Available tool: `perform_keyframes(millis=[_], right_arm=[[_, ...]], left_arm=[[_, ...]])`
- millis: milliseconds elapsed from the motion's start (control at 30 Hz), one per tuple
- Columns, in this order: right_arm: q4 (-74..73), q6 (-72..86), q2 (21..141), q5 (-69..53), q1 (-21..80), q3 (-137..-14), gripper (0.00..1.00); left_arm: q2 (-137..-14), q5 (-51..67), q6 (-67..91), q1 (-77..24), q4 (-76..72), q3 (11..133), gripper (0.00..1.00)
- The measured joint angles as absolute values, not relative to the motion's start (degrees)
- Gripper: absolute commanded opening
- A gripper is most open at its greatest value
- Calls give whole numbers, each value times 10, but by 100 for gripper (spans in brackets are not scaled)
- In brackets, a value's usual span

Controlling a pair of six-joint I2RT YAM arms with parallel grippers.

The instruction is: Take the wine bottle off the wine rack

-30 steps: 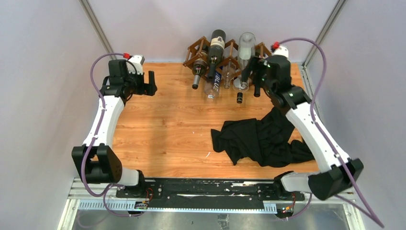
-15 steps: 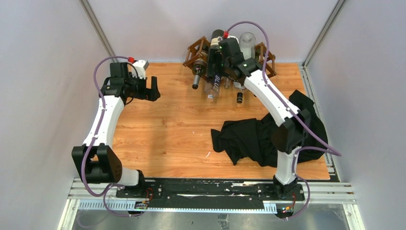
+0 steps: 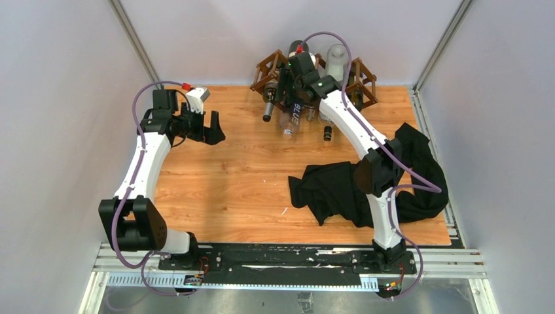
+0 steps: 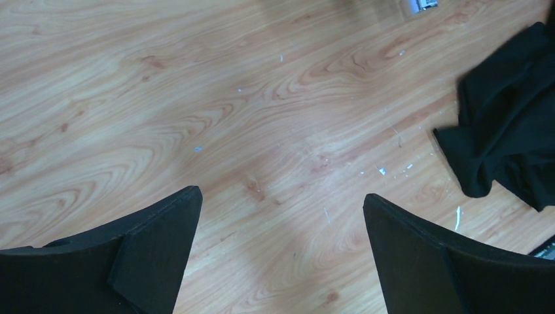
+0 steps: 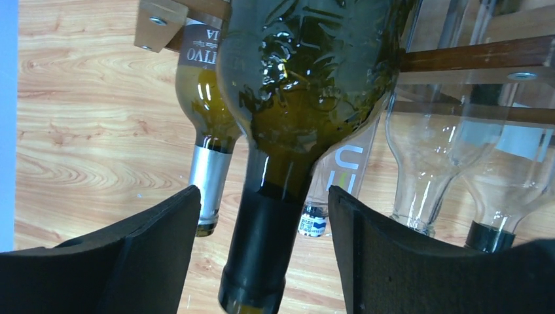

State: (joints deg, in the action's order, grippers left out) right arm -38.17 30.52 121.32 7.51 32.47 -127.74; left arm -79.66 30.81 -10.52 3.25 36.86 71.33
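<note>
- Because the wine rack [image 3: 267, 68] at the far edge of the worktop [image 3: 249, 170] cradles its bottles lying down, necks sloping out toward the arms, the neck is the natural place to take hold of one.
- The dark green wine bottle [image 5: 298, 91] lies in the rack with its body across the wooden slats. Its black-capped neck [image 5: 262, 255] juts forward and downward over the worktop.
- The right fingers [image 5: 124, 261] are spread, one on each side of that neck. Bare wood shows between the neck and each finger, so nothing is pinched yet.
- The neck sits roughly centred between them (a little nearer the right-hand finger in the wrist view), which looks like a line-up for a grip just below the shoulder.
- Neighbours crowd in: a silver-capped bottle [image 5: 209, 186] lies just beside the left-hand finger, and clear bottles [image 5: 419, 150] lie beyond the other. The likely risk is nudging one of these.
- The left fingers [image 4: 150, 248] are spread wide over bare worktop, well apart from the rack and holding nothing. This arm looks parked out of the way.
- A black cloth [image 3: 340, 190] lies crumpled on the worktop near the right arm, apart from the bottles.
</note>
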Motion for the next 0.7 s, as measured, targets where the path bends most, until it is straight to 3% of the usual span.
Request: perform_keyframes(millis=[533, 600, 700], right_arm=[[-353, 355, 1253, 54, 307, -1281, 53], [-346, 359, 1253, 52, 306, -1280, 48], [-332, 368, 1252, 41, 301, -1276, 26]], left_arm=[[-793, 348, -122, 28, 374, 712, 100], [-793, 348, -122, 25, 374, 712, 100], [-790, 348, -122, 20, 375, 708, 100]])
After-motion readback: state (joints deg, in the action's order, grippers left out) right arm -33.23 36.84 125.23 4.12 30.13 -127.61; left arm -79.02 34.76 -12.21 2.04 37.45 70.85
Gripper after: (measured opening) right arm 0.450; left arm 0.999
